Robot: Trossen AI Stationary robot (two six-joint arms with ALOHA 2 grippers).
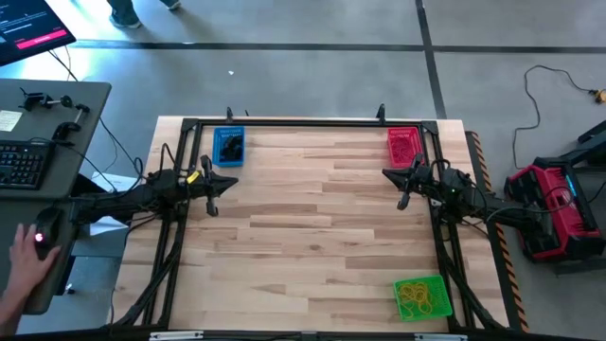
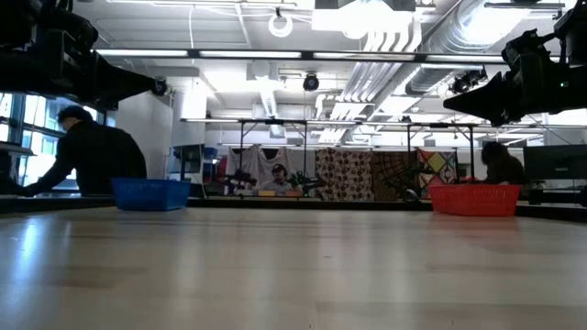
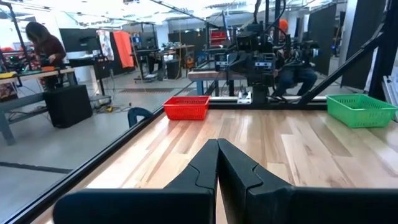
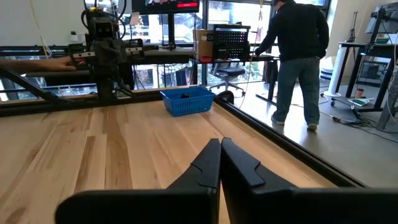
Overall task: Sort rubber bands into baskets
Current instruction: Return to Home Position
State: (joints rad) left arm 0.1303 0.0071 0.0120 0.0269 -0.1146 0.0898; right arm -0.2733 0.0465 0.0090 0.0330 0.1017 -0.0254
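Three baskets stand on the wooden table. The blue basket [image 1: 228,148] at the far left holds black rubber bands [image 4: 185,96]. The red basket [image 1: 404,145] at the far right holds red bands. The green basket [image 1: 422,297] at the near right holds yellow bands [image 1: 417,296]. My left gripper [image 1: 235,183] hovers level at the table's left side, near the blue basket, shut and empty [image 3: 217,143]. My right gripper [image 1: 385,174] hovers level at the right side, near the red basket, shut and empty [image 4: 221,142]. No loose bands show on the tabletop.
A black frame [image 1: 303,121] runs along the table's far edge and down both sides. A desk with a keyboard [image 1: 21,163] stands at the left, with a person's hand [image 1: 26,254] on a mouse. A red and black case [image 1: 554,208] lies on the floor at the right.
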